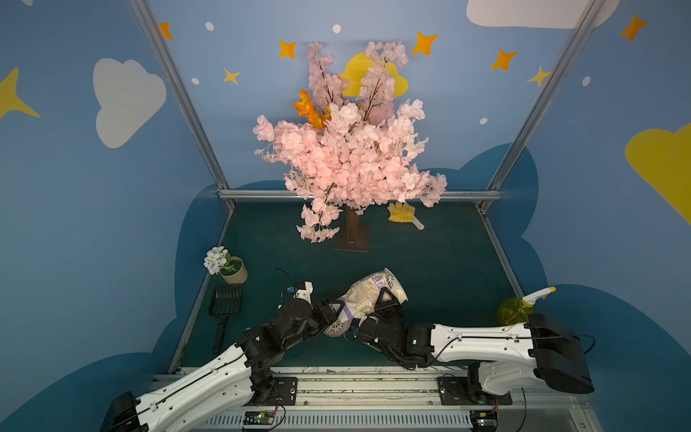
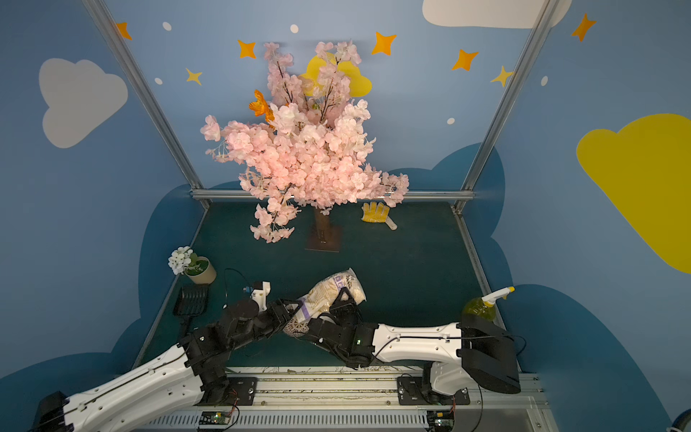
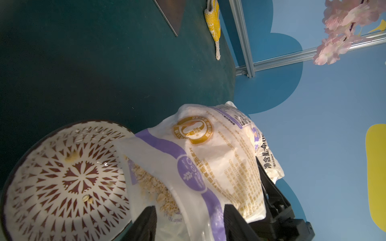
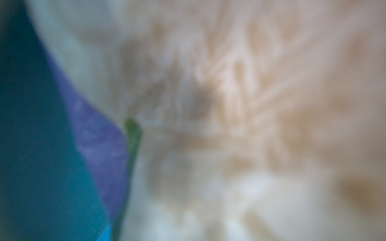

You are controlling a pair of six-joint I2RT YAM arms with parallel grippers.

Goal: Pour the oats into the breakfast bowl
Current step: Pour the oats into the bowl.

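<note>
Oats bag (image 1: 368,290) up in air, tipped, open end low over bowl (image 3: 41,167). Bowl sits on green counter (image 1: 430,262), near front, between two arms. Few oats (image 3: 87,198) lie on bowl bottom; more piled inside bag's low end. Right claw (image 1: 386,298) clenched on fat upper part of bag. Left claw (image 3: 190,208) has bag's low end between fingers (image 3: 146,225); cannot tell if squeezing.

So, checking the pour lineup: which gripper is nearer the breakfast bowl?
Left. The left gripper has its fingers around the oat bag at its open end, right beside the breakfast bowl; the right gripper clamps the bag's fuller end, farther away.
</note>
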